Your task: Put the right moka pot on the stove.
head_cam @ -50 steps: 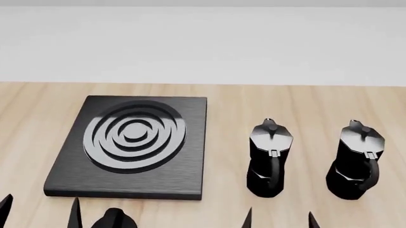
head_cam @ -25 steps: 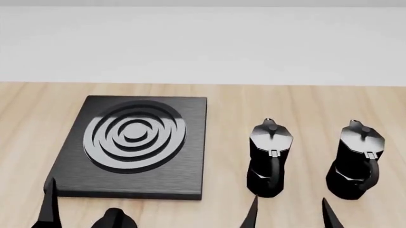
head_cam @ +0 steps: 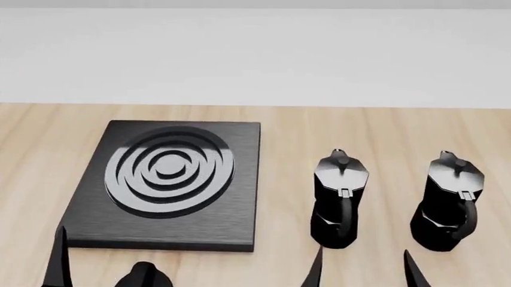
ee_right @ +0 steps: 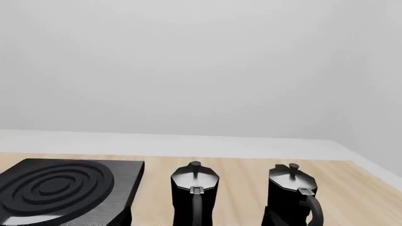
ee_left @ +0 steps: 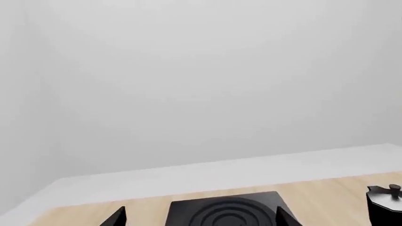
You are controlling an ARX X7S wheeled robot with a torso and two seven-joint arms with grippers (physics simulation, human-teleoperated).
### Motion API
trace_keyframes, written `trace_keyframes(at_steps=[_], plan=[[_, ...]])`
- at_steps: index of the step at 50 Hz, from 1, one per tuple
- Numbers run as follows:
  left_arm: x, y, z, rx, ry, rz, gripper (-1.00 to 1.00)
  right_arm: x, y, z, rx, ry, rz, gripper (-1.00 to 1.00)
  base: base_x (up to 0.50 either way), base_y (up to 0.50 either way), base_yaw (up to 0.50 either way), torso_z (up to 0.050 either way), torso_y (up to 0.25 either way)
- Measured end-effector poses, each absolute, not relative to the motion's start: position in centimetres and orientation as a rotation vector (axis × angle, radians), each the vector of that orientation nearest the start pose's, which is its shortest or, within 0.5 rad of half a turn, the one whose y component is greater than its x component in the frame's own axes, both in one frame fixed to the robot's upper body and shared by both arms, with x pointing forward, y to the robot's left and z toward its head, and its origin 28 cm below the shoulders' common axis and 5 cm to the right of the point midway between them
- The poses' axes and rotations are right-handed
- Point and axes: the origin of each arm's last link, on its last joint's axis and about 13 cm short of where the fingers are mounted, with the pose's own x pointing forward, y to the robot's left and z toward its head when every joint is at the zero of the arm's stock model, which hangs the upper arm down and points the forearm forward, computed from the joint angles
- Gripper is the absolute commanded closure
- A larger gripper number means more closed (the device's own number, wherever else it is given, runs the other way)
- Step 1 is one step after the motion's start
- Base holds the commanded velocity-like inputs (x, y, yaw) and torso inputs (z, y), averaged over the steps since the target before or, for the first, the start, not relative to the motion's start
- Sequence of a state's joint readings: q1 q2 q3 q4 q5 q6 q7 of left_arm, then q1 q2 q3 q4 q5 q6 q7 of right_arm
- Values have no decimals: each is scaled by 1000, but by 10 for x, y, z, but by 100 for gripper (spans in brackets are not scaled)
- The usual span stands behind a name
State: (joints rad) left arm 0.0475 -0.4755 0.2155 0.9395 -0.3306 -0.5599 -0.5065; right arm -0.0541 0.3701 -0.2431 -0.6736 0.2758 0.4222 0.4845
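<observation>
Two identical black moka pots stand on the wooden table in the head view. The right moka pot (head_cam: 451, 200) is at the right, the other pot (head_cam: 339, 200) to its left. Both show in the right wrist view, the right moka pot (ee_right: 292, 195) beside the other pot (ee_right: 195, 195). The stove (head_cam: 167, 179) lies flat to their left, its burner bare. My right gripper (head_cam: 363, 272) is open and empty at the near edge, in front of the gap between the pots. My left gripper (ee_left: 201, 219) is open and empty in front of the stove (ee_left: 226, 214); one fingertip (head_cam: 57, 257) shows by the stove's near left corner.
A small black oval knob (head_cam: 143, 276) lies on the table just in front of the stove. The wooden table (head_cam: 288, 143) ends at a pale wall behind. The left pot's lid (ee_left: 386, 197) shows at the edge of the left wrist view.
Both grippers came further into the head view from the near edge earlier and have hardly moved since. Pots and stove have not moved.
</observation>
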Motion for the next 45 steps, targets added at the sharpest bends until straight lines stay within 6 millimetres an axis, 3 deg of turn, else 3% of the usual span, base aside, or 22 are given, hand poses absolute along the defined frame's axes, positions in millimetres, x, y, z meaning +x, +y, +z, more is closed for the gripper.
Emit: trace_keyframes(at_steps=[18, 45], plan=[[150, 212, 145, 116, -227, -9, -100, 171, -101, 113, -62, -97, -63, -100, 0, 0, 0, 0, 0], [150, 213, 143, 102, -233, -10, -100, 171, -113, 156, -50, -27, -27, -100, 0, 0, 0, 0, -13]])
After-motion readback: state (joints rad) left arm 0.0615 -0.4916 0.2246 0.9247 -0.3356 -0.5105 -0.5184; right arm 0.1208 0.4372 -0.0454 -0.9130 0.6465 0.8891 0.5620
